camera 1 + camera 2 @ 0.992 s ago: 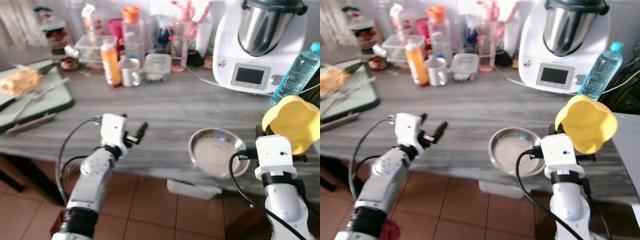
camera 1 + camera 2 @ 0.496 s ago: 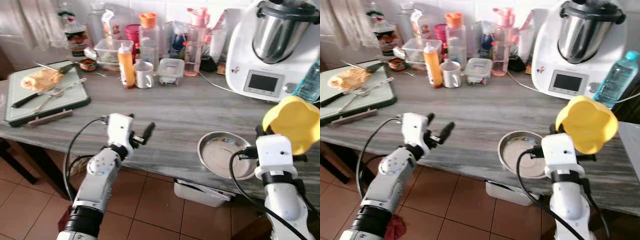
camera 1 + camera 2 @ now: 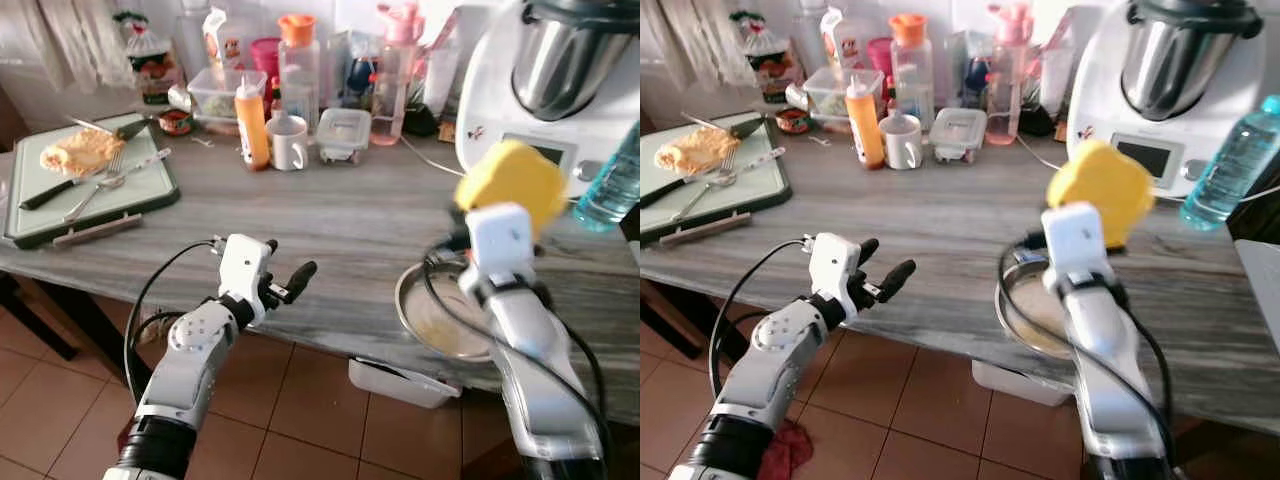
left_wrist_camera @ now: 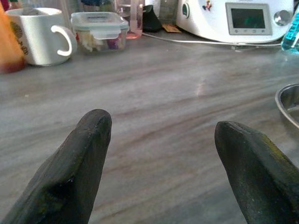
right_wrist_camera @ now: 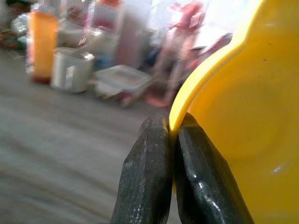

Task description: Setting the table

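Right now I have the right gripper (image 5: 170, 154) pinched on the rim of the yellow bowl (image 3: 1100, 190), its two black fingers pressed tight with only the thin edge between them. The bowl hangs in the air over the grey wooden table (image 3: 340, 215), above and just behind the steel dish (image 3: 440, 325) that sits near the table's front edge. My left gripper (image 3: 285, 280) hovers at the front edge with its fingers spread wide and nothing between them.

To set the bowl down well, I think I should pick a bare stretch of table, away from the steel dish and from the white kitchen machine (image 3: 1165, 95) and blue water bottle (image 3: 1230, 165) at the back. A rim pinch is a weak hold, so I judge a slow descent best, tipping the bowl level before I let go, or it may roll or clip the dish.
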